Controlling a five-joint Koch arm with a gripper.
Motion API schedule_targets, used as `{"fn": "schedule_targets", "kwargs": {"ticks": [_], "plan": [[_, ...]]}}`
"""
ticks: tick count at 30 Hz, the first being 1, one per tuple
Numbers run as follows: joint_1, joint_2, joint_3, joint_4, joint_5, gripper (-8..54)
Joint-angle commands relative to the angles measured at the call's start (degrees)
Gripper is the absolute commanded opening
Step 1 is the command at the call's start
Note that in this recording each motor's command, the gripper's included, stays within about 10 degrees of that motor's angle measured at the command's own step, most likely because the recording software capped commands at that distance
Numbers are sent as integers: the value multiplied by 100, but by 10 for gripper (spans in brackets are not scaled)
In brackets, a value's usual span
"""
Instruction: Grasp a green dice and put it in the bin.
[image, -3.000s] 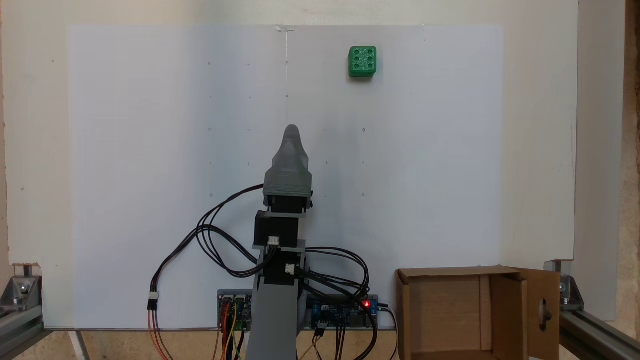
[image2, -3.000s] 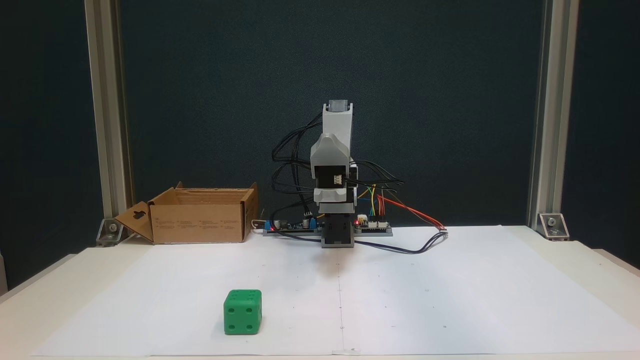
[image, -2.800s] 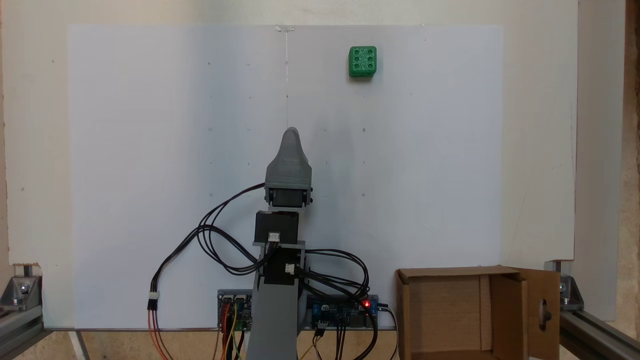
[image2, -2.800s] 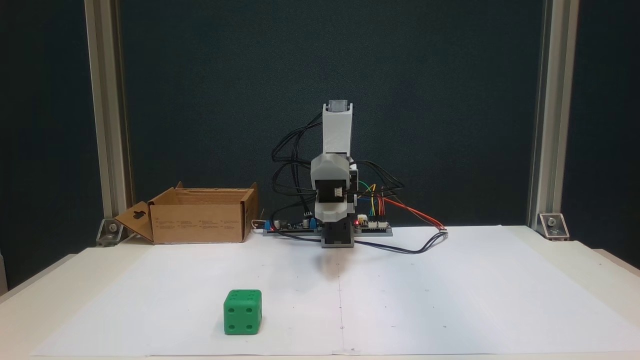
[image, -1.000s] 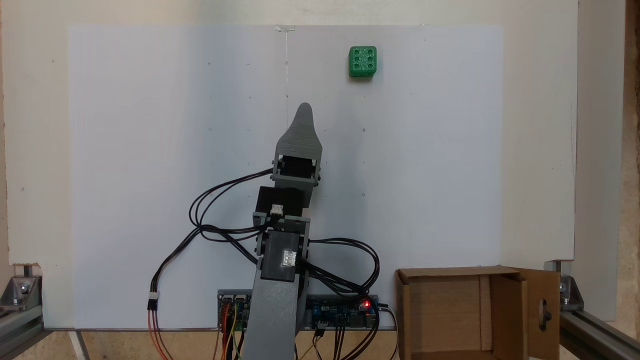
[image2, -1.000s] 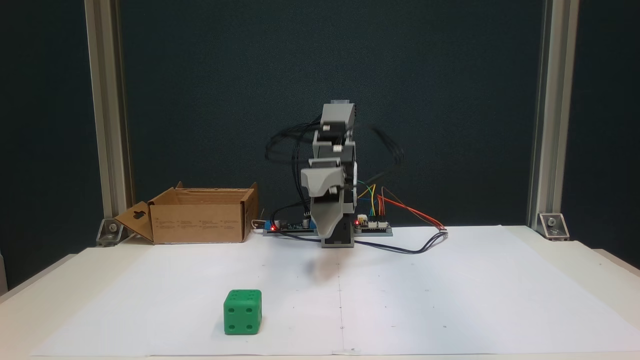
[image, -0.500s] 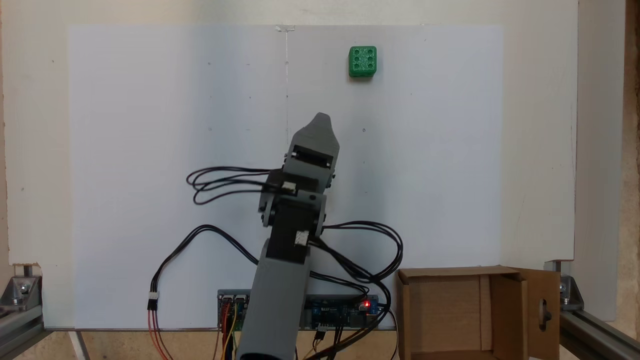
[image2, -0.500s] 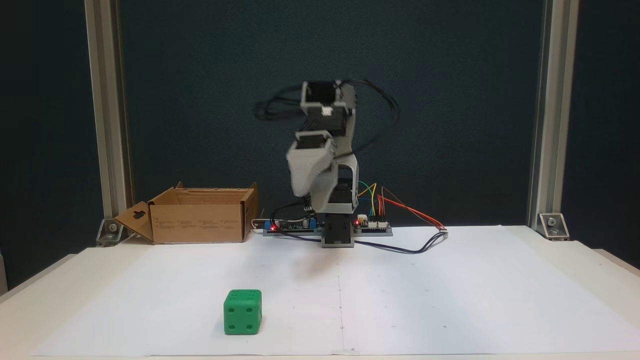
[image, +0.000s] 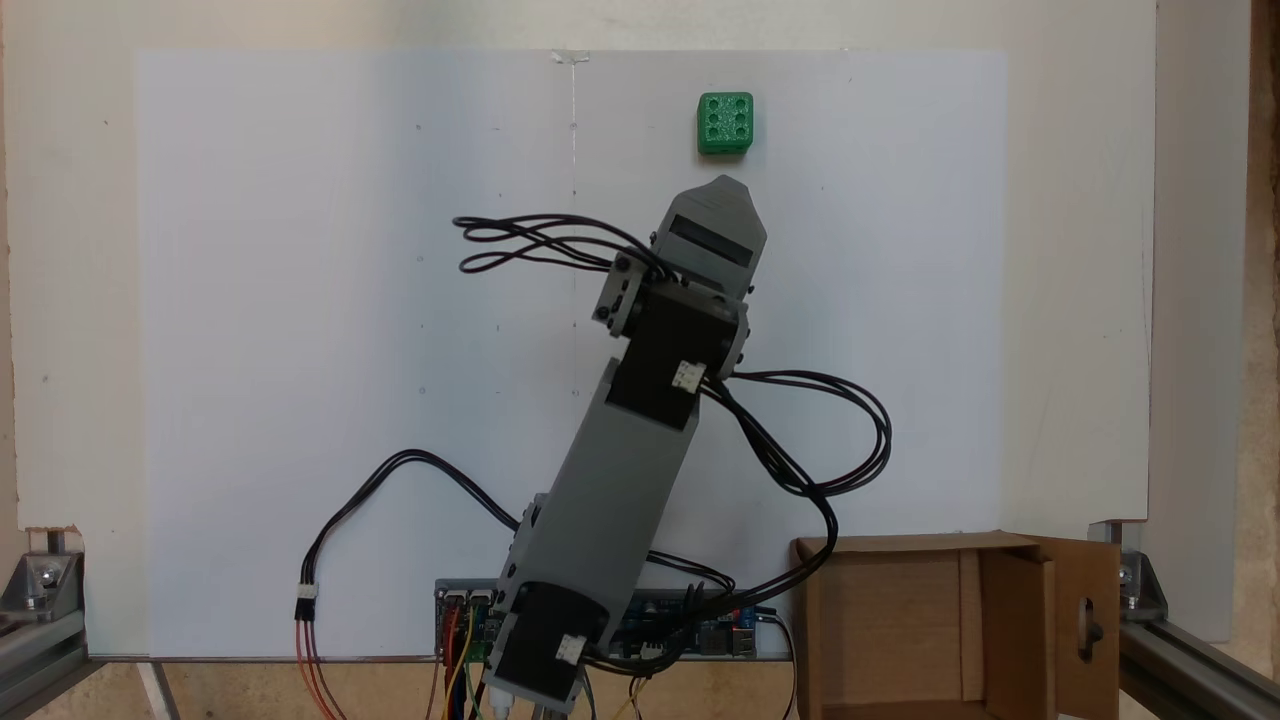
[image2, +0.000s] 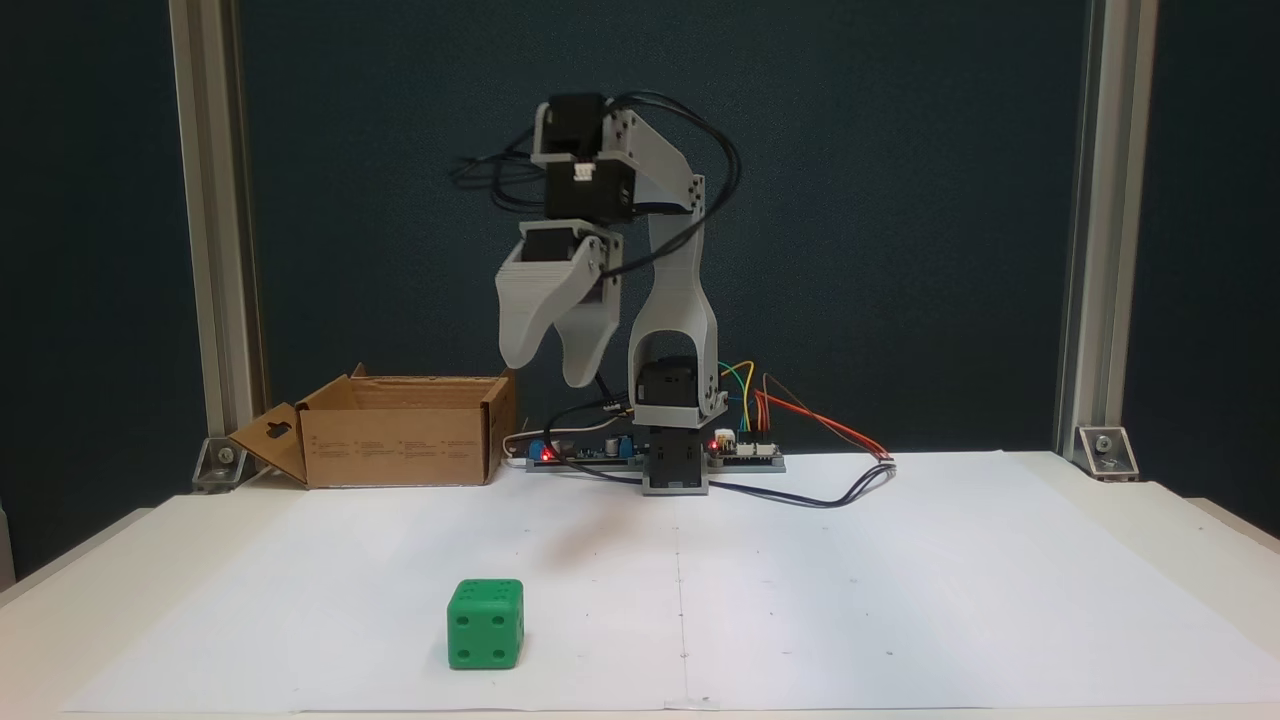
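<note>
From above we can't really make out the pincer (image: 728, 190) tips, since the grey printed shell covers them and the fingers stack under it. The side-on camera sorts that out: the pincer (image2: 547, 372) hangs high in the air with its two layered plastic fingers spread apart, nothing between them.

The green dice (image2: 485, 624) sits on the white paper sheet (image2: 900, 600) covering the counter, well apart from the arm. It's a chunky rounded cube with recessed pips; we see six on top from above (image: 725, 123) and four on the front face from the side.

The bin (image: 955, 625) is plain corrugated cardboard, cut off at the bottom edge from above. Its flap with the handle cutout shows in both fixed views (image2: 400, 430).
</note>
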Motion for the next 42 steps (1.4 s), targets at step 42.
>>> {"fn": "schedule_targets", "kwargs": {"ticks": [42], "plan": [[88, -3938, -4852, 2347, -2479, 445]]}}
